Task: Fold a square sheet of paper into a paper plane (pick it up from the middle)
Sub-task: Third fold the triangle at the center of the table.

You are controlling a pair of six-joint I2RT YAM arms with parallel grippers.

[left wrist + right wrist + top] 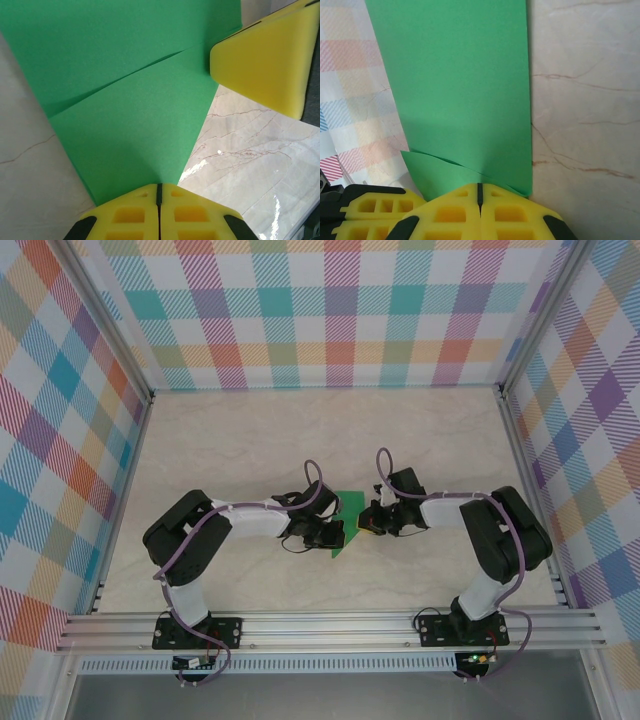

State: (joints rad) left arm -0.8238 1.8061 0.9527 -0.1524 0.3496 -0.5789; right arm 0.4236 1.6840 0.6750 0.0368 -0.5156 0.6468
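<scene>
Paper (348, 508), green, creased, at counter (300, 430) centre between arms; left jaws closed on its pointed end, right jaws closed on its right side.

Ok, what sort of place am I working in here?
Probably a purpose-built robot test cell, not a home or shop: checked walls box in a marble-look table, a bare aluminium frame runs along its near edge, and two arms are bolted to it.

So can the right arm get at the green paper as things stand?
Likely yes: the right gripper has its jaws shut on the green paper, nothing between. The left gripper pinches it too.
</scene>
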